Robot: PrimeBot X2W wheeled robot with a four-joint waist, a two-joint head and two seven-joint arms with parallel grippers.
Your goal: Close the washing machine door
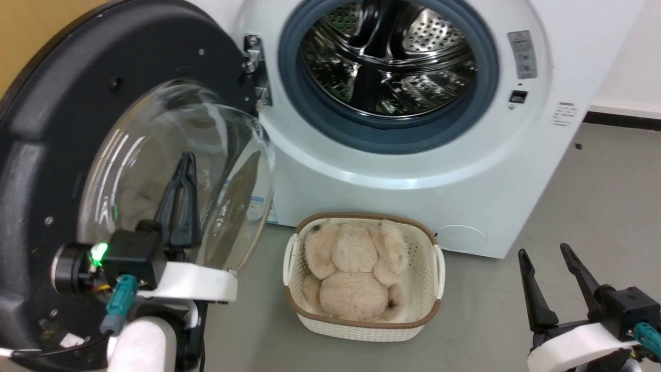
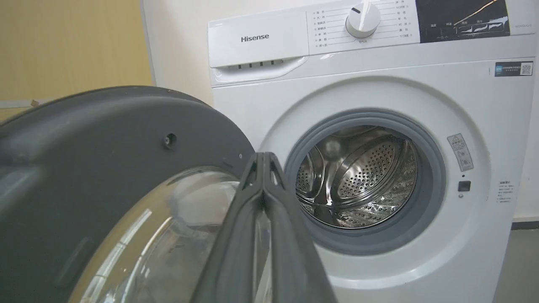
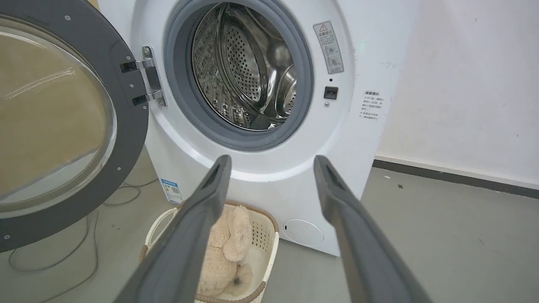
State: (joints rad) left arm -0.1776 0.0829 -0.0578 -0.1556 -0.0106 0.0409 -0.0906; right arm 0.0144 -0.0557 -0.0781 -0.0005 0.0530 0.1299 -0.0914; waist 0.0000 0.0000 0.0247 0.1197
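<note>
The washing machine door [image 1: 46, 155] is hanging wide open at the frame's left, so the closing is all yet to do, while the left gripper [image 1: 187, 160] is hovering pinched together and empty by the door's glass bowl [image 1: 129, 150], and the right gripper [image 1: 544, 251] is idling spread wide, empty, at lower right.

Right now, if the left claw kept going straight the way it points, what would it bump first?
Probably the washing machine door: the shut left claw aims at the edge of its black rim. Depth is unclear, so it might slip past and hit the washing machine beside the grey gasket.
</note>
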